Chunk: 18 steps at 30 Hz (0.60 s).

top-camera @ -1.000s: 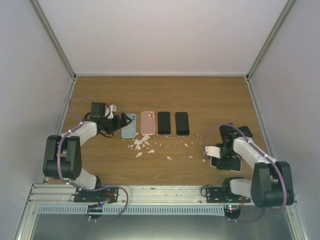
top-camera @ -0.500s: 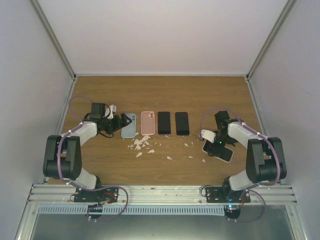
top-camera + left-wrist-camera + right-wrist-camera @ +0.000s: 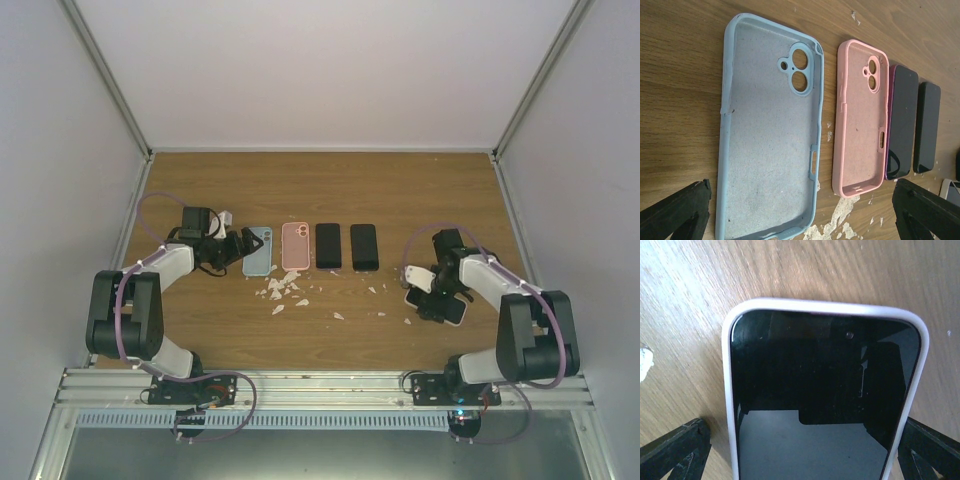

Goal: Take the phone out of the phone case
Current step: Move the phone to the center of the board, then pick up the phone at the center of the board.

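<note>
A phone with a black screen sits in a white case [image 3: 825, 405] and lies flat on the wooden table. In the top view [image 3: 452, 310] it shows at the right, mostly under my right gripper [image 3: 438, 298]. My right gripper [image 3: 805, 460] is open; its dark fingertips [image 3: 675, 450] stand either side of the case and hold nothing. My left gripper [image 3: 800, 220] is open and empty, its fingertips [image 3: 675, 212] low at the near end of an empty blue case [image 3: 770, 135]. In the top view the left gripper [image 3: 236, 250] is just left of the blue case [image 3: 258, 250].
An empty pink case [image 3: 295, 246] and two bare black phones [image 3: 328, 245] [image 3: 364, 246] lie in a row right of the blue case. They also show in the left wrist view, pink case [image 3: 860, 125] first. White flakes [image 3: 285, 290] litter the table's middle. Walls enclose three sides.
My right gripper has moved from near the front edge toward the table's middle, and the white-cased phone has shifted and turned with it. The left arm has not moved.
</note>
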Tool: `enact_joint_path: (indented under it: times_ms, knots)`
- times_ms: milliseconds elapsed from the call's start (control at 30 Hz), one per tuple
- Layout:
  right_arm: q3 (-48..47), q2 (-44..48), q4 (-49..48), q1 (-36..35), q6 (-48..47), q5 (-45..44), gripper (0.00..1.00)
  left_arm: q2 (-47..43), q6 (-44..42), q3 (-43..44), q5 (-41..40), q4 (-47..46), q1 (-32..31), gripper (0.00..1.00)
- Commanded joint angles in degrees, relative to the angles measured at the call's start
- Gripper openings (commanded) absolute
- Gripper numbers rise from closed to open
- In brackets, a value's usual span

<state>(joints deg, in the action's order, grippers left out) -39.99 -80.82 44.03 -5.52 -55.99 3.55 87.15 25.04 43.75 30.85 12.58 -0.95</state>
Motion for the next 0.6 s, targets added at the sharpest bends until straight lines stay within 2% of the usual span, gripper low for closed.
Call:
enact_joint_path:
  times_ms: [0,367,567]
  knots:
    - [1.93,-0.09,2.54,1.24,-2.78,-3.46,1.0,-0.48,0.27,-0.39,0.48,-2.6,0.33,0.99]
    - [1.21,-7.12,0.32,1.61,-0.99,-4.44,0.94,-2.04,0.45,-1.27,0.52,-3.08,0.34,0.99]
    - [0.6,-7.43,-0.62,1.52,0.26,-4.77,0.83,-2.91,0.45,-1.65,0.27,-3.23,0.35,0.99]
